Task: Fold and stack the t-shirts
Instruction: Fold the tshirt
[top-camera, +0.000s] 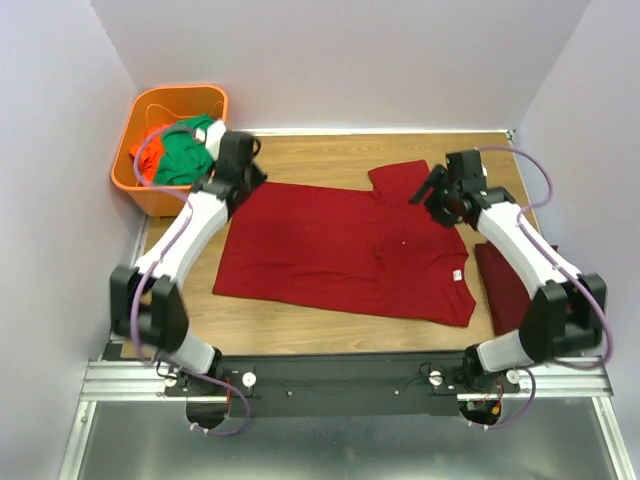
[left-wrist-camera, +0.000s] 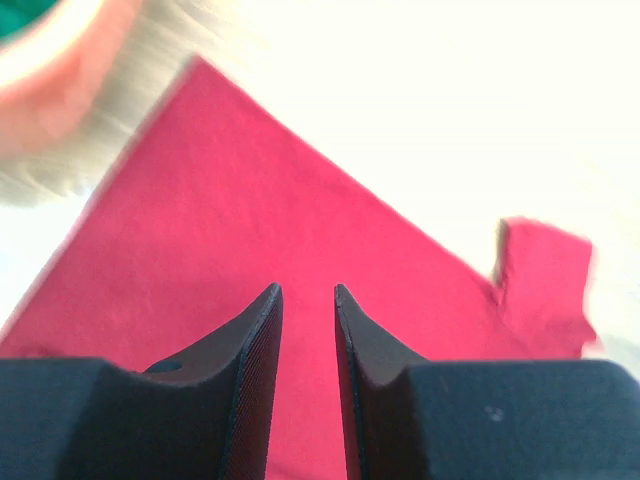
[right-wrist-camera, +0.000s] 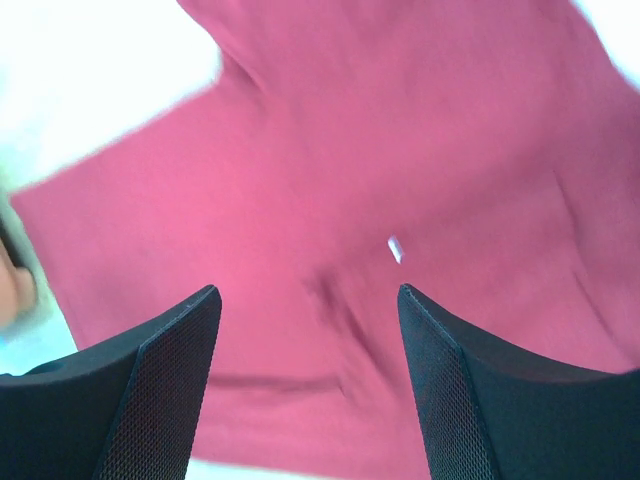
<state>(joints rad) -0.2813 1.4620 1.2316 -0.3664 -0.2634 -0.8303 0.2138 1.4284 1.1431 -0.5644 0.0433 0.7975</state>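
Observation:
A maroon t-shirt (top-camera: 340, 245) lies spread flat across the wooden table, a small white label (right-wrist-camera: 394, 248) showing on it. My left gripper (top-camera: 243, 178) hovers over its far left corner. In the left wrist view this gripper (left-wrist-camera: 308, 290) is open by a narrow gap, with only the red cloth (left-wrist-camera: 250, 200) showing below it. My right gripper (top-camera: 435, 192) hangs over the far right sleeve. In the right wrist view it (right-wrist-camera: 310, 292) is wide open above the shirt (right-wrist-camera: 400, 150) and holds nothing. A second maroon t-shirt (top-camera: 505, 285) lies folded at the right, partly under the right arm.
An orange basket (top-camera: 150, 185) stands at the far left corner, holding a green garment (top-camera: 185, 155) and an orange one. Purple-grey walls close in the table on three sides. Bare wood (top-camera: 310, 155) shows behind the shirt and along its near edge.

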